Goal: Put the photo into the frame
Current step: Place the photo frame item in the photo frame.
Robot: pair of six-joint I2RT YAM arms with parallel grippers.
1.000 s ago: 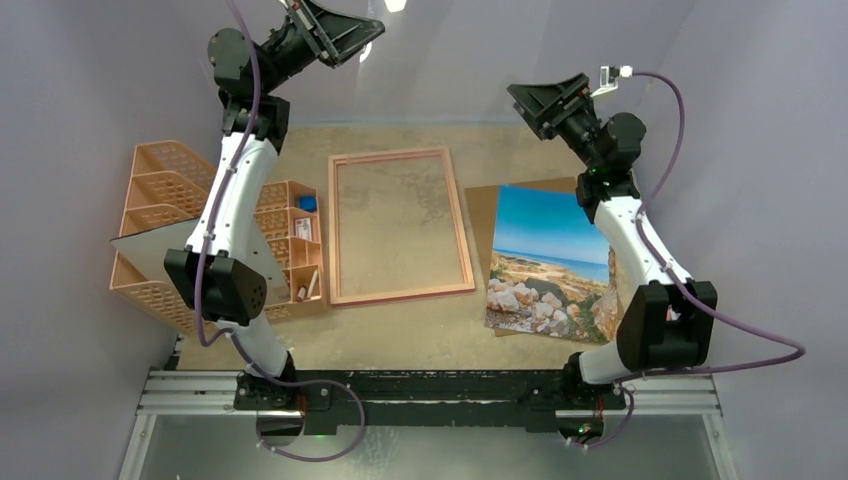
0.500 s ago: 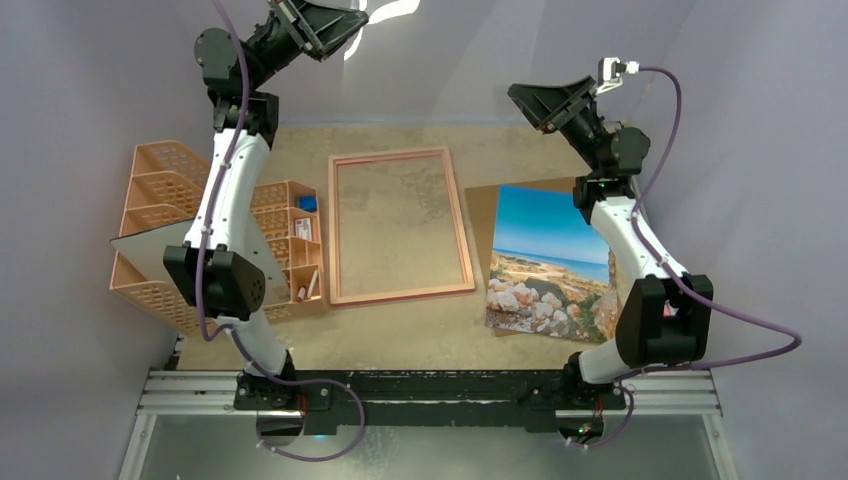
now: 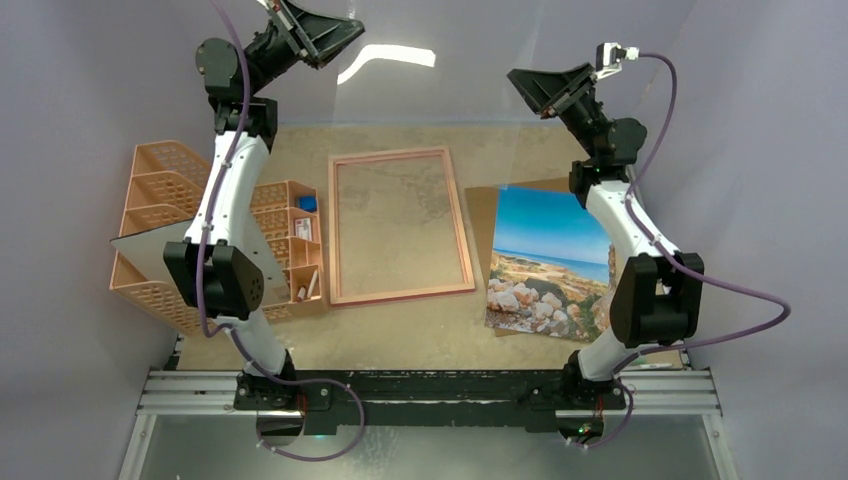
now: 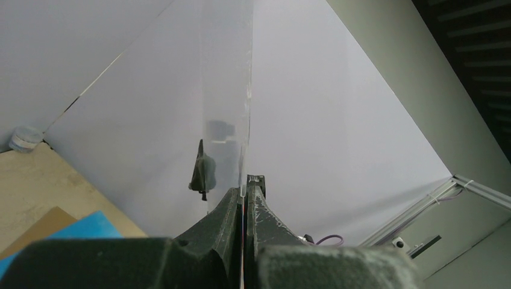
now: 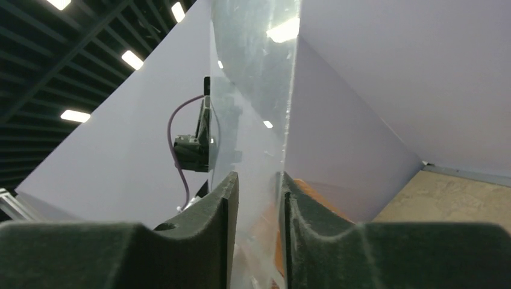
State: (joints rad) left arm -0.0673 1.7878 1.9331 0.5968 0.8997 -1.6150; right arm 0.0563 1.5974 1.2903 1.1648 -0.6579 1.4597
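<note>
The frame (image 3: pixel 332 230), pink-red and thin, lies flat at the table's middle with bare table showing through it. To its right lies the photo (image 3: pixel 550 250), sea and rocks face up, resting on a brown backing board (image 3: pixel 480 215). Both arms are raised toward the back wall with a clear pane (image 3: pixel 440 70) between them. My left gripper (image 3: pixel 345 35) (image 4: pixel 245 186) is shut on the pane's (image 4: pixel 223 90) edge. The jaws of my right gripper (image 3: pixel 520 78) (image 5: pixel 259 177) straddle the pane's (image 5: pixel 256 90) other edge, still apart, with a gap beside the sheet.
An orange mesh organiser (image 3: pixel 160 190) and a small wooden organiser (image 3: pixel 295 240) stand at the left, with a pale sheet (image 3: pixel 150 250) leaning across them. Grey-violet walls enclose the table on three sides.
My right gripper's jaws have narrowed around the pane's edge and its wrist has swung back. The left wrist tilted a little; the glint on the pane slid right.
</note>
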